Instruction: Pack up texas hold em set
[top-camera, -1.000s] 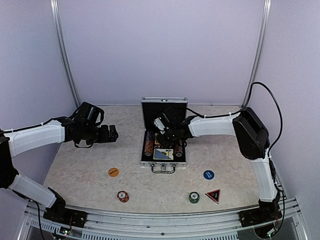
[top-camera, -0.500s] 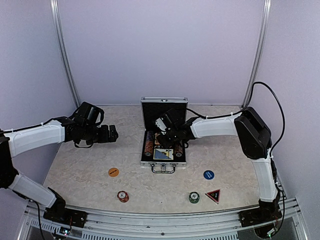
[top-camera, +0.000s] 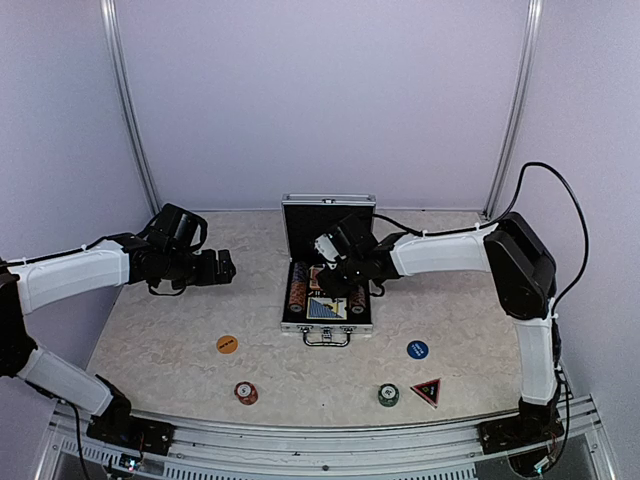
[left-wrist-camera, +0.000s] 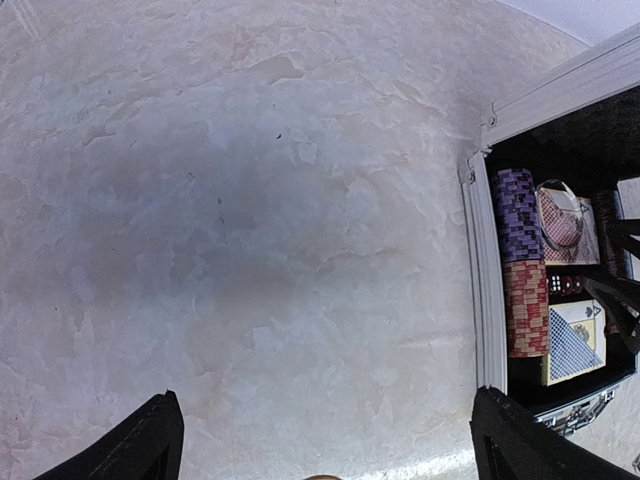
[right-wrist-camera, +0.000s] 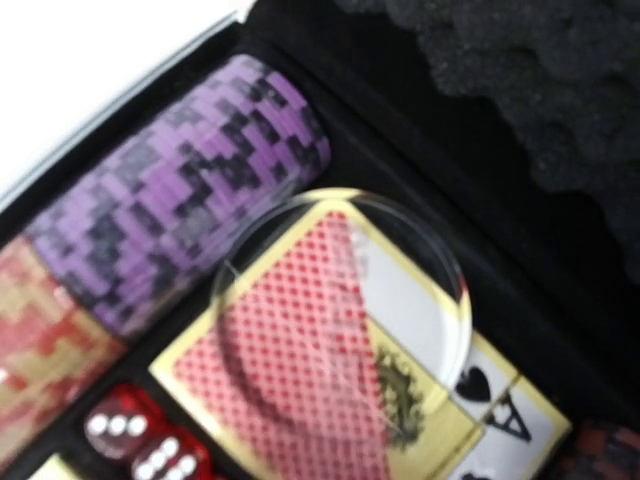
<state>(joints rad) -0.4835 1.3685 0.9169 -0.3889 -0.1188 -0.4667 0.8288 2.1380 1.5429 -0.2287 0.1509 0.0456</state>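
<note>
The silver case (top-camera: 296, 326) lies open at mid-table with its lid (top-camera: 328, 222) upright. Inside are a purple chip stack (right-wrist-camera: 190, 225), a red-and-tan chip stack (left-wrist-camera: 525, 310), red dice (right-wrist-camera: 140, 445), a blue deck (left-wrist-camera: 575, 340) and a red deck (right-wrist-camera: 290, 400). A clear round disc (right-wrist-camera: 420, 290) lies on the red deck. My right gripper (top-camera: 338, 264) hovers low over the case; its fingers are outside the right wrist view. My left gripper (left-wrist-camera: 325, 435) hangs open over bare table left of the case, holding nothing.
On the table in front of the case lie an orange disc (top-camera: 227, 344), a blue disc (top-camera: 417, 349), a red chip stack (top-camera: 245, 392), a green chip stack (top-camera: 388, 395) and the red-black triangle marker (top-camera: 427, 390). Walls close in on three sides.
The right gripper has shifted slightly right over the case and its elbow has swung outward. The left arm has not moved.
</note>
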